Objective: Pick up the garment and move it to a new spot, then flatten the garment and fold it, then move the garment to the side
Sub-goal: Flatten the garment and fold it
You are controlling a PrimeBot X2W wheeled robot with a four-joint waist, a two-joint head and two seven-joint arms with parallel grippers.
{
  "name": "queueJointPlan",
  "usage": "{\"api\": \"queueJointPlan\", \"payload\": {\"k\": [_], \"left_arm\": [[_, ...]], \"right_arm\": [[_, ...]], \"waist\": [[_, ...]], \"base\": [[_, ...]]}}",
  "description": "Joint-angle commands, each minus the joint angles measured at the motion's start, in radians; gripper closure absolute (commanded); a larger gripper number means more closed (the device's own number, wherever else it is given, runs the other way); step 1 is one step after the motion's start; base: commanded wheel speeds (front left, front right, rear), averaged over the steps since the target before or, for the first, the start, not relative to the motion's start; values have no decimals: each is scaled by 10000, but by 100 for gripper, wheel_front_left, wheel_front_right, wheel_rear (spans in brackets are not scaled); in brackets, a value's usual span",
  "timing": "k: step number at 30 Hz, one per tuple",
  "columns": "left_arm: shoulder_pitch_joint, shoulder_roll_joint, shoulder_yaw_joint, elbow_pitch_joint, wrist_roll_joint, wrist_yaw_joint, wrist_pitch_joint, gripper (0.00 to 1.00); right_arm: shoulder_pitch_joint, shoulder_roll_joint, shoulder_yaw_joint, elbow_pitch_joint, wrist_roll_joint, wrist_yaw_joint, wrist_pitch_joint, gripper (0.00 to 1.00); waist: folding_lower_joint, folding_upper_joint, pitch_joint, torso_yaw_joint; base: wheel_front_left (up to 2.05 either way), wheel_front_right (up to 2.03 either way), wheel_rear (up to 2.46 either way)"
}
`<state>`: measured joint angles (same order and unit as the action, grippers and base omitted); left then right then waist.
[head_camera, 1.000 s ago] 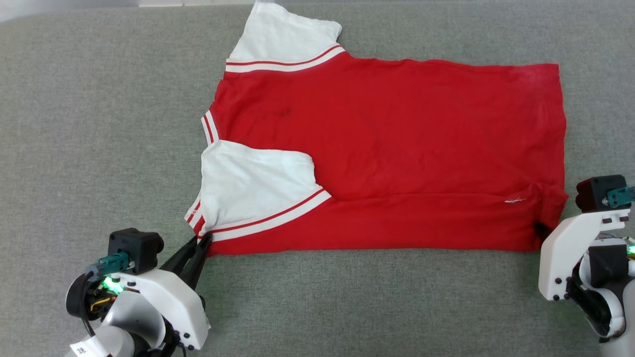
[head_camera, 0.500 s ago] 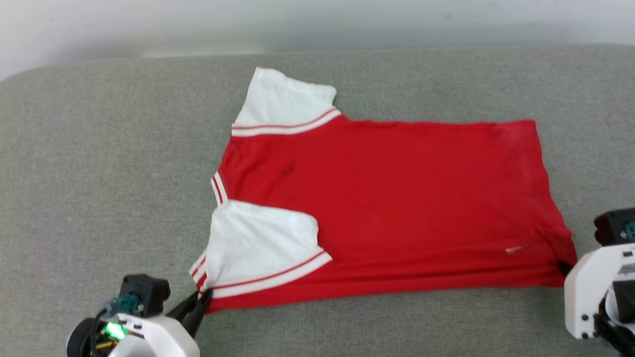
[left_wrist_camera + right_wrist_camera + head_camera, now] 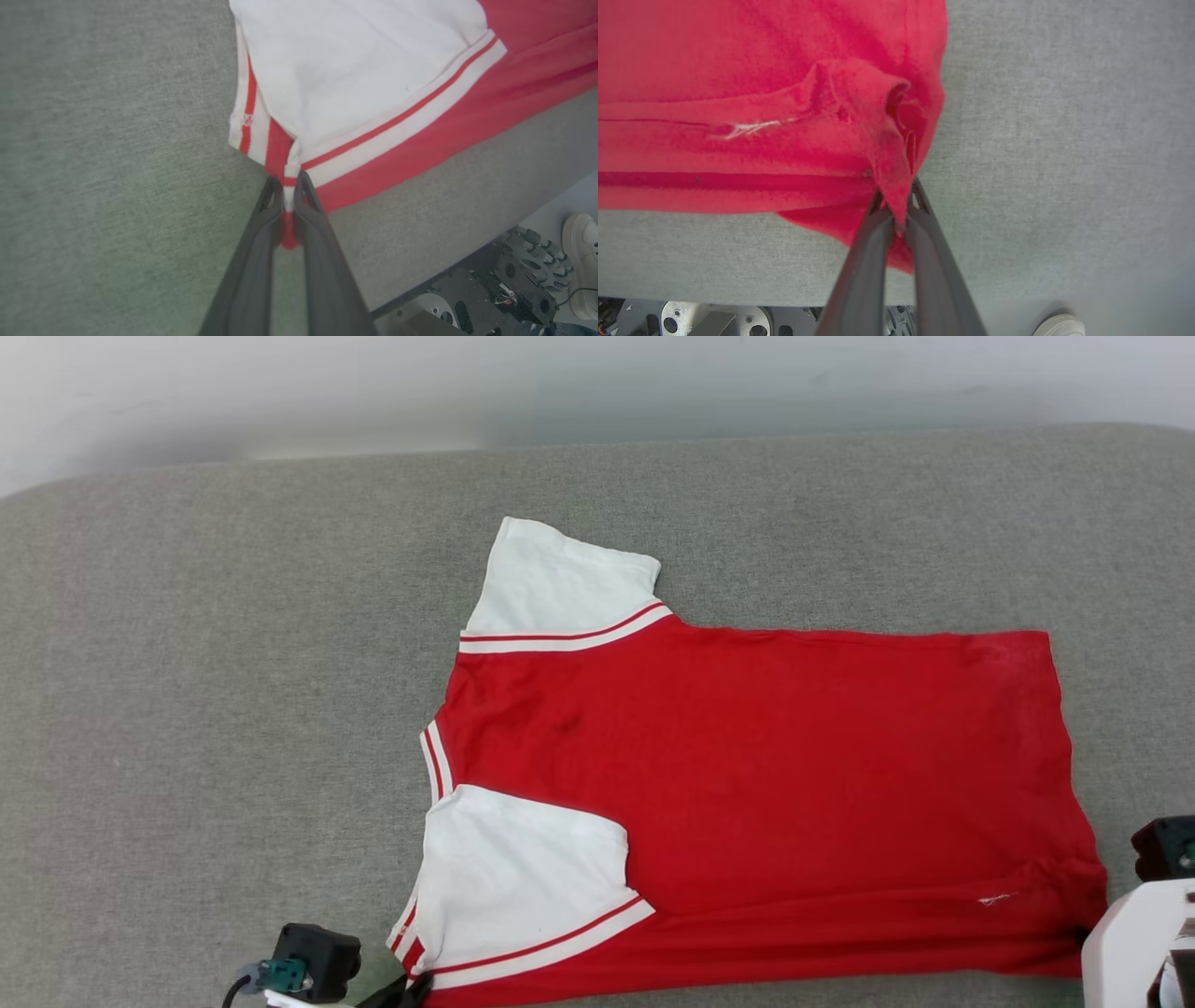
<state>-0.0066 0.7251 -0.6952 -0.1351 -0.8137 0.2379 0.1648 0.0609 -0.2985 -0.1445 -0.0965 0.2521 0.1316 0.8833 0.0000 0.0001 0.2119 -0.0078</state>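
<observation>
My jaws are both clamped on cloth. My left gripper [image 3: 289, 186] pinches the striped trim at the near shoulder corner of the garment [image 3: 794, 784], with a red nub bunched between the fingers. My right gripper [image 3: 899, 205] bites the near hem corner, where the cloth puckers into deep folds.

The garment lies spread on a grey padded surface [image 3: 233, 709], plain red face up, collar toward my left and hem toward my right. Its far sleeve [image 3: 560, 583] sticks out flat, away from me. The near sleeve [image 3: 518, 873] is folded in over the red body, its striped band [image 3: 402, 121] running slantwise just ahead of my left fingertips. Long creases run along the near edge between my two grips. A small white mark [image 3: 747, 128] sits on the red close to my right fingers, and a dark smudge [image 3: 567, 723] shows near the collar.

Past the near edge of the padding I see dark toothed parts [image 3: 523, 270] of a machine, and beside them a white shoe [image 3: 579, 261] on the pale floor. A pale wall [image 3: 560, 383] rises beyond the far edge.
</observation>
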Motion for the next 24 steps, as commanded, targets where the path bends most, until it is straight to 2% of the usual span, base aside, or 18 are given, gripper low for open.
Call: {"api": "queueJointPlan", "payload": {"k": [1,4,6,7,11,16,21,24], "left_arm": [[-129,6,-22,136,48,-45,43,100],[-271,-232,-124,504,12,-223,-52,100],[-395,-305,-171,735,98,-297,-114,0],[-452,-345,-150,830,100,-299,-195,0],[-589,-421,45,1026,189,-288,-601,0],[-902,-552,629,878,428,-139,-1775,0],[-1253,-802,1366,722,885,33,-3610,0],[-1321,-961,1768,678,1312,137,-4142,0]], "right_arm": [[-15,-12,22,146,-129,-18,-95,100],[-221,9,224,582,-234,-18,-315,100],[-376,76,309,785,-315,-18,-606,100],[-454,114,331,890,-301,-18,-770,0],[-644,99,448,1079,-209,-13,-1190,0],[-1008,107,316,797,-38,-13,-1932,0],[-1448,129,422,300,5,-13,-3197,0],[-1696,234,515,3,-106,-12,-4238,0]], "waist": [[0,-1,30,-20],[0,-1,75,-34],[0,-1,86,-39],[0,-1,80,-40],[0,-1,-46,-46],[0,-1,-302,-88],[0,-1,-499,-209],[0,-1,-544,-268]], "base": [[0,0,0],[0,0,0],[0,0,0],[0,0,0],[0,0,0],[0,0,0],[0,0,0],[0,0,0]]}}
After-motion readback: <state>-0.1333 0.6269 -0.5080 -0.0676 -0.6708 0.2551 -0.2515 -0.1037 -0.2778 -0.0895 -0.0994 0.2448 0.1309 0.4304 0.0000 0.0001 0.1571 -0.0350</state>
